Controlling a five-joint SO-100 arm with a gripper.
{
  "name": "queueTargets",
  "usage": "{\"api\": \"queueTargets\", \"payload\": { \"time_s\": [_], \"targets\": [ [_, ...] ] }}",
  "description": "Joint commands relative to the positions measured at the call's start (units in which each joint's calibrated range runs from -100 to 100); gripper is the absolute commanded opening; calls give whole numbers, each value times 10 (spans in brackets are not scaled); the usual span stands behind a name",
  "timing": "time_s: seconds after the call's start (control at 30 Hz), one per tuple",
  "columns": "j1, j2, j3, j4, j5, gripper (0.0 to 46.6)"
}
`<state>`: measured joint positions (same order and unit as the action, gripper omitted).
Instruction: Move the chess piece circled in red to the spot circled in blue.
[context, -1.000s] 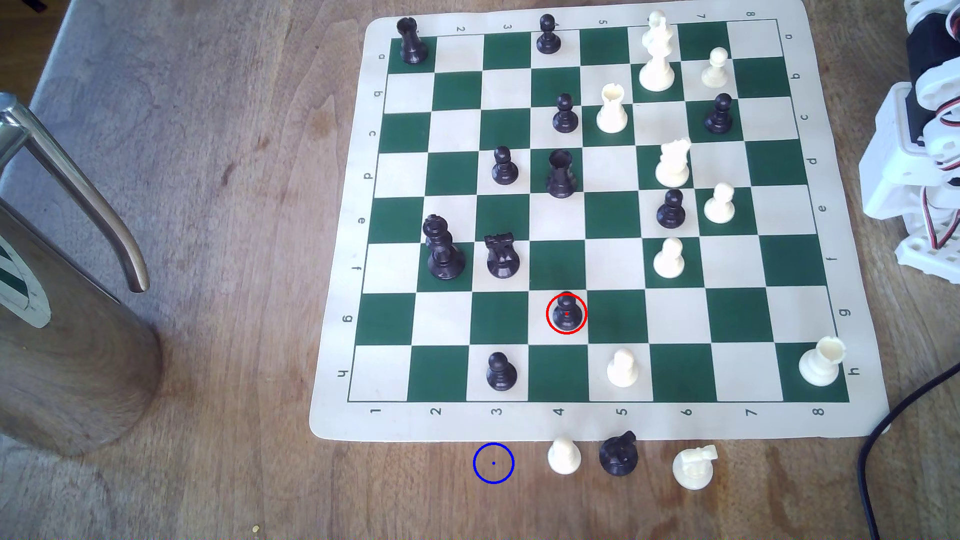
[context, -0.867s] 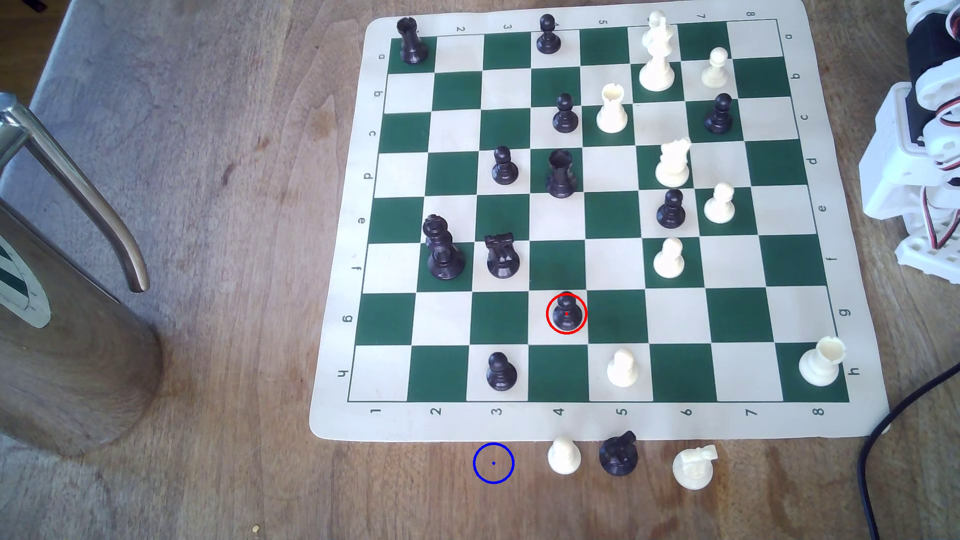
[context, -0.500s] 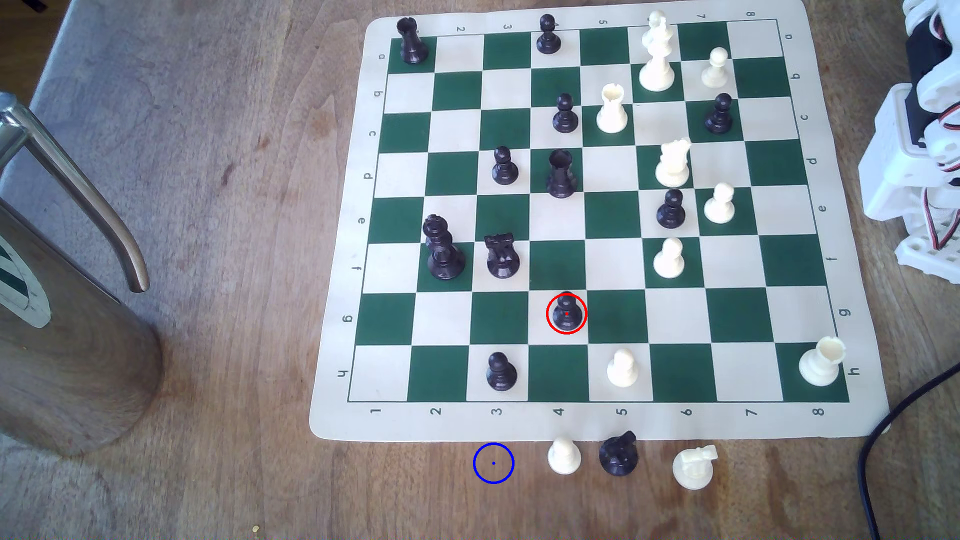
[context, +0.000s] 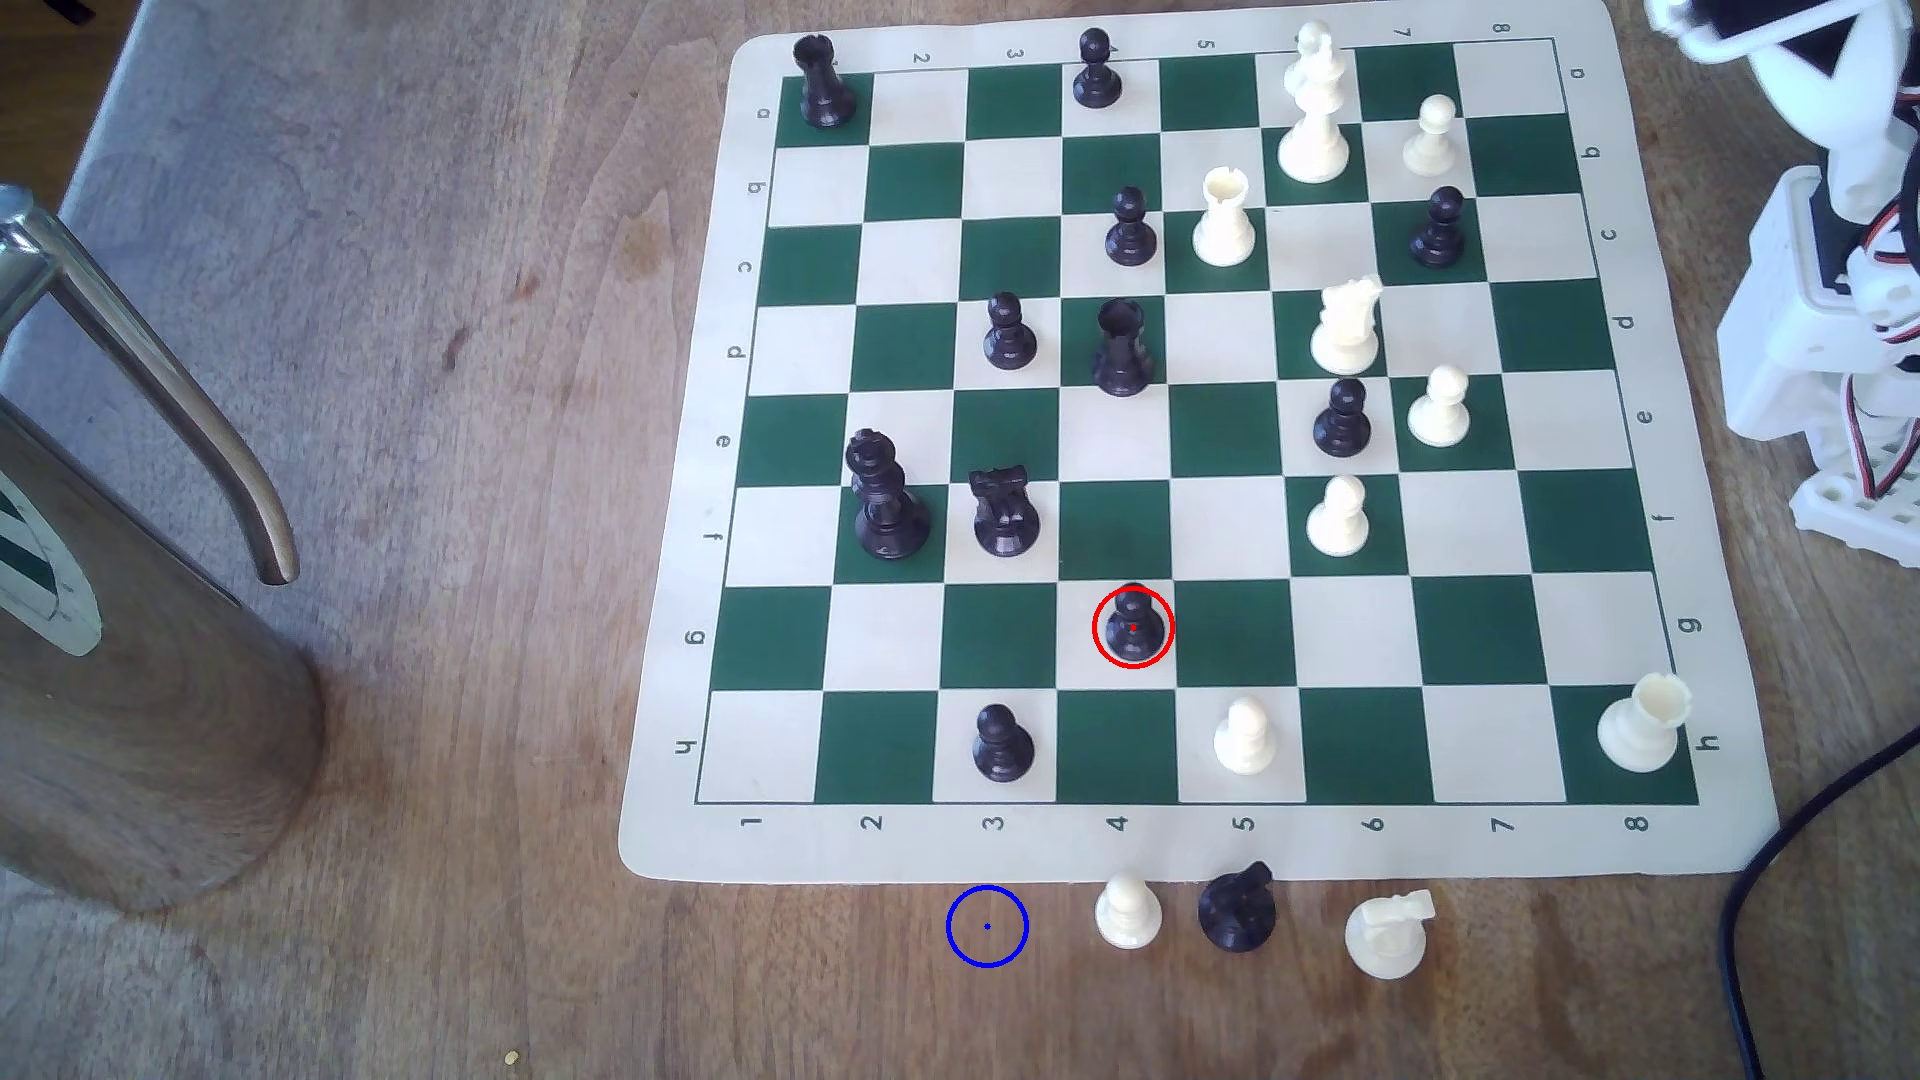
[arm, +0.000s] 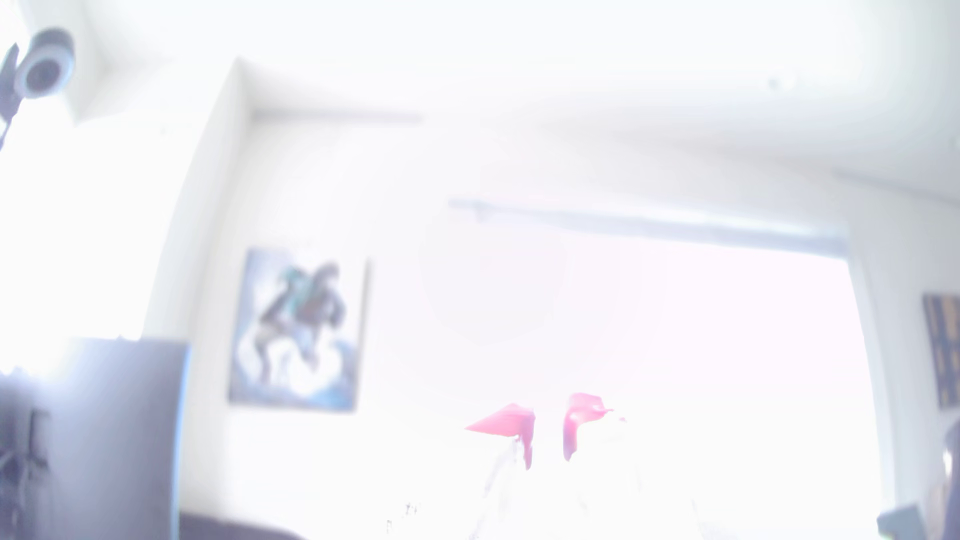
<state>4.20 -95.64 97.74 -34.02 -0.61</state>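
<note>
The black pawn (context: 1132, 626) ringed in red stands upright on a cream square in row g, column 4 of the chessboard (context: 1195, 841). The blue-circled spot (context: 987, 925) is bare wood just off the board's near edge, below column 3. My white arm (context: 1808, 260) sits off the board at the exterior view's right, far from both. In the glare-washed wrist view my gripper (arm: 548, 433) points up at a room wall. Its pink fingertips (arm: 514, 420) stand close together with a thin slit and nothing between them.
A cream pawn (context: 1128, 914), a black knight (context: 1236, 909) and a cream knight (context: 1387, 935) stand off the board to the right of the spot. A black pawn (context: 1002, 744) is on h3. A metal jug (context: 135, 623) stands at the left, a black cable (context: 1745, 914) at the right.
The upper part of my arm has swung up and leftward into the exterior view's top right corner. No chess piece has moved.
</note>
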Motion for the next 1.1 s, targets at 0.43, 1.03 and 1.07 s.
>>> {"api": "queueTargets", "payload": {
  "time_s": [0.43,1.03,1.07],
  "targets": [
    [-37,264,-556,874,-57,6],
    [-127,677,-850,1013,-198,62],
    [-129,691,-853,1015,-202,63]
  ]
}}
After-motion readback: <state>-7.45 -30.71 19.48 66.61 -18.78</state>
